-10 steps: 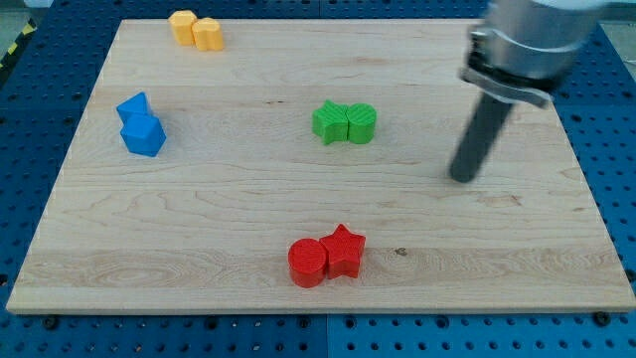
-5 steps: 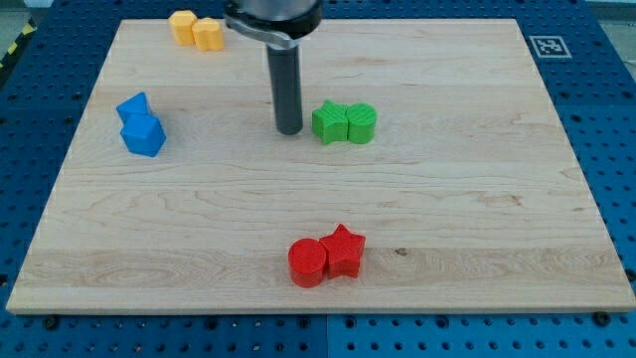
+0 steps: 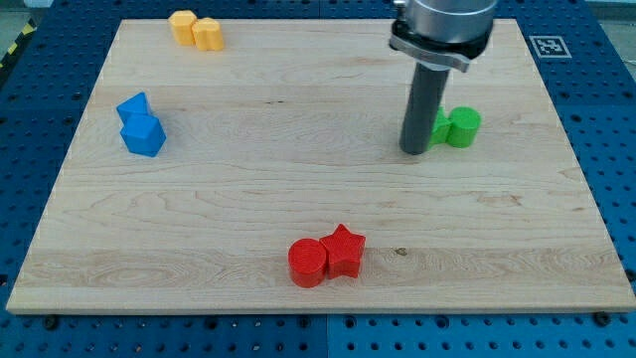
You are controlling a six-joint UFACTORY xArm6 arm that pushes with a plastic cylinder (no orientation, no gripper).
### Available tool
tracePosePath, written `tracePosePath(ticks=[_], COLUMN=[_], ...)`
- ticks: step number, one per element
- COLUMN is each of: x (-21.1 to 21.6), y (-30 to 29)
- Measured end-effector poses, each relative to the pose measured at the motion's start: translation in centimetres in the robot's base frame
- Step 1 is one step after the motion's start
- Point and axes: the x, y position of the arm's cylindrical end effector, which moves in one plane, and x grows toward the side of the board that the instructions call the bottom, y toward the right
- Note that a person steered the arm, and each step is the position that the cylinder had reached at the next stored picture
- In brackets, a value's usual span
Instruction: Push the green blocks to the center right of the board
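Two green blocks sit side by side at the board's centre right: a green cylinder and, to its left, a green block whose shape is partly hidden by my rod. My tip rests on the board just left of that hidden green block, touching or nearly touching it. The rod rises straight up to the arm at the view's top.
Two yellow blocks sit at the top left edge. Two blue blocks sit at the left. A red cylinder and a red star sit touching at the bottom centre. The wooden board's right edge lies beyond the green pair.
My tip swung from the right side to the left of the green pair, then swept right. The green blocks slid from the board's middle to the centre right.
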Motion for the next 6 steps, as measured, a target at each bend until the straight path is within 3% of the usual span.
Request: tracePosePath(ticks=[2, 5, 6], x=[-2.5, -2.5, -2.5], y=[4.2, 9.8, 7.5])
